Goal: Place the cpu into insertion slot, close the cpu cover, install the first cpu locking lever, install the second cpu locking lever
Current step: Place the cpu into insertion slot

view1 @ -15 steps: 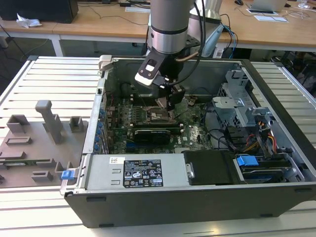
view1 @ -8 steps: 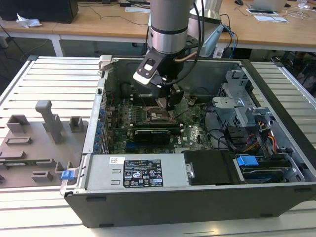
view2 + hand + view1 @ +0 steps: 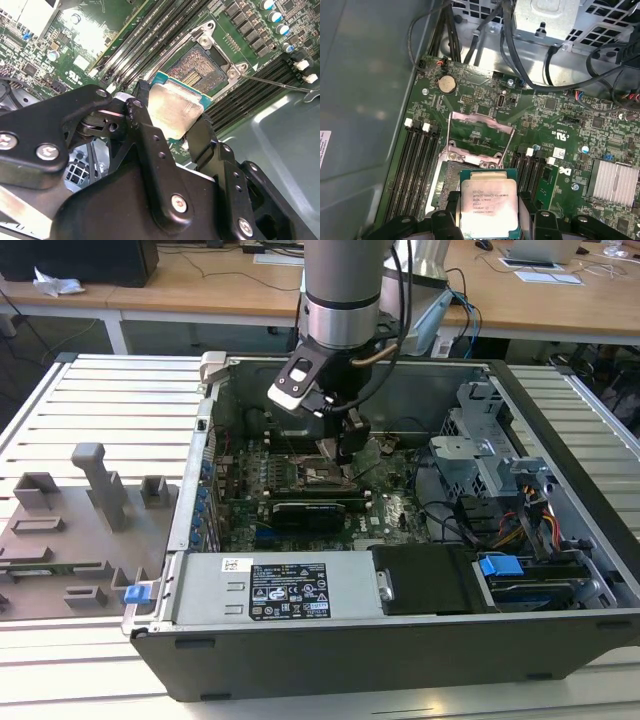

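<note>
Pincer (image 3: 172, 114): clamped on the cpu, one finger on each of two opposite edges.
Cpu (image 3: 487, 202): silver top up, held over the green motherboard (image 3: 560, 115), close by the insertion slot (image 3: 197, 67), not seated in it.
Insertion slot: contacts bare.
Cpu cover (image 3: 481, 117): swung up, open.
Setting: open computer case (image 3: 400, 640) on slatted table (image 3: 100, 400).

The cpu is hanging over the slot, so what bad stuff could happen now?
The gripper pinches the cpu only at two edges, so it might slip or tilt. The insertion slot has its fine contacts bare; a crooked landing could bend them. The cpu cover stands open close by, so the chip might knock against it.
</note>
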Motion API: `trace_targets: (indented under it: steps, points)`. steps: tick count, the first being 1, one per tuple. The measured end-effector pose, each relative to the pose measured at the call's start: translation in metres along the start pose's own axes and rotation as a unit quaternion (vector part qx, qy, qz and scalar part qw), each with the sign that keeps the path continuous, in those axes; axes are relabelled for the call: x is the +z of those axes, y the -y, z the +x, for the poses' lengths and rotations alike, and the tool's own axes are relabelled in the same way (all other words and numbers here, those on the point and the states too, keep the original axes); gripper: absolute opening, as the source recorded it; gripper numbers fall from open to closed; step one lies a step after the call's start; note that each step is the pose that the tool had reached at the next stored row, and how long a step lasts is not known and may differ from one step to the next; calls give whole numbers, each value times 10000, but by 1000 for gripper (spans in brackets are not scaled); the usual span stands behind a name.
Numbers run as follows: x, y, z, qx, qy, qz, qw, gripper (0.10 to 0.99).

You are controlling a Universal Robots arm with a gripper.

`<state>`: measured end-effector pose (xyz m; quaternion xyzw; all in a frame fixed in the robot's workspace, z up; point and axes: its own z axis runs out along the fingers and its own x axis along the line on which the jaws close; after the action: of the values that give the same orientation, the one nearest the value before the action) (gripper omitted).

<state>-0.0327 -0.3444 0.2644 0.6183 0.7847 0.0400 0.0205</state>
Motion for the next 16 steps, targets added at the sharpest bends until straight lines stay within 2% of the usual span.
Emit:
trace_targets:
  steps: [16]
  points:
    - [1,0,0,235,21,-4,9997,541]
